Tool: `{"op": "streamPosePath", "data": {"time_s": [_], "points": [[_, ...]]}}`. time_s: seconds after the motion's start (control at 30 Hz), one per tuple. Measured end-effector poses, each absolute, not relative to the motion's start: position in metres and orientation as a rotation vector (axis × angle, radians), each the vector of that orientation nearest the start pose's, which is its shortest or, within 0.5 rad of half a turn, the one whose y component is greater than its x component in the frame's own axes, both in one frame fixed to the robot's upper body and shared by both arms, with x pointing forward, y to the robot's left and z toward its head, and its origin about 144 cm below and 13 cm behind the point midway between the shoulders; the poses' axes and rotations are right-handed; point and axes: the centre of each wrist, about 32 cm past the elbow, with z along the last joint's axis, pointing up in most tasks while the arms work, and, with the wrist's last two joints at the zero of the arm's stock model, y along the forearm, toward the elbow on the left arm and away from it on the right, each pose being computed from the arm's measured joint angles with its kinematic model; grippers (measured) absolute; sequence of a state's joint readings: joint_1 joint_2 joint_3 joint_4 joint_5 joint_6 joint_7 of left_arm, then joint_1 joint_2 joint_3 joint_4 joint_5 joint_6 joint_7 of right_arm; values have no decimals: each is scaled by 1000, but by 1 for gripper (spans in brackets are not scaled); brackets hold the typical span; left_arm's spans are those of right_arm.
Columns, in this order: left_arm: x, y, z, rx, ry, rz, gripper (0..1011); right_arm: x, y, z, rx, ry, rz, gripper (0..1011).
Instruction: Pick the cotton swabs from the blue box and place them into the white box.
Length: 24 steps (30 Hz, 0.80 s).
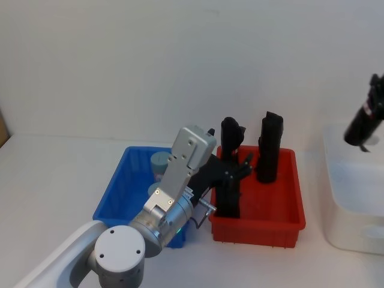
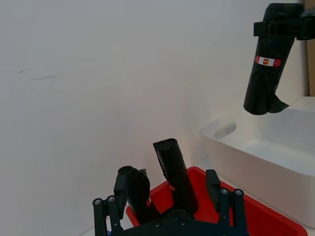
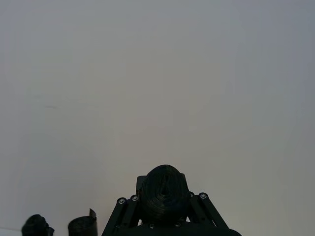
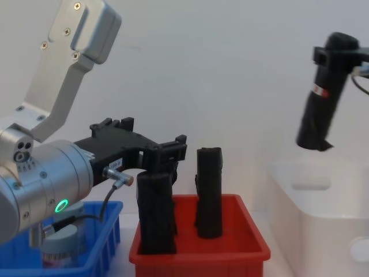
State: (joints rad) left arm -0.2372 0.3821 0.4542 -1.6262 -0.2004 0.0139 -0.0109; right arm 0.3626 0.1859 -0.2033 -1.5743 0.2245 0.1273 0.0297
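**Q:** Which item was recorded nearest the camera?

**A:** The rounded silver-grey metal joint of the left arm was recorded there. From it, the left gripper was extended over the low red plastic bin. Its black fingers were spread apart and nothing was held. Three upright black rolls stood in that bin.

**Q:** Where were the task's things located?

**A:** The cotton swabs, squat pale blue-grey tubs with a printed label band, were stood upright in the blue box. This bright, rib-sided plastic bin was set just beside the red bin and was partly covered by the arm. The white box, a taller smooth plastic bin with rounded corners, was located well to the right. Above it, the right gripper was clamped on a matte black held roll, not on a tub.

**Q:** How was a tub expected to handle?

**A:** It was judged to be light and rigid, with a hard plastic shell unlikely to be deformed by a moderate squeeze. The smooth wall and label band were judged slippery, so a squared, centred grip was indicated. Hold was best taken from above, across the round body just below the lid, with the fingers on opposite sides. Little clearance was expected between the tubs and the box wall.
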Motion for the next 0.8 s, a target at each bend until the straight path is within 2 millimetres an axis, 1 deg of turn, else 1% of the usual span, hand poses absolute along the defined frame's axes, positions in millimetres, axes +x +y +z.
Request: {"op": "streamPosePath", "data": {"time_s": [0.2,0.6,0.63,0.7,0.73,0.8], "points": [[492,198,1204,61,-268,1124,1004,536,-229,1263,90,-129,-1395,344],[492,198,1204,61,-268,1124,1004,536,-233,1248,-25,-40,-1429,345],[492,198,1204,61,-268,1124,1004,536,-233,1246,-39,-29,-1430,383],[492,198,1204,61,-268,1124,1004,536,-233,1244,-48,-21,-1431,412],[492,198,1204,61,-268,1124,1004,537,-233,1243,-58,-13,-1431,476],[492,198,1204,61,-268,1124,1004,537,-233,1241,-72,-3,-1432,513]]}}
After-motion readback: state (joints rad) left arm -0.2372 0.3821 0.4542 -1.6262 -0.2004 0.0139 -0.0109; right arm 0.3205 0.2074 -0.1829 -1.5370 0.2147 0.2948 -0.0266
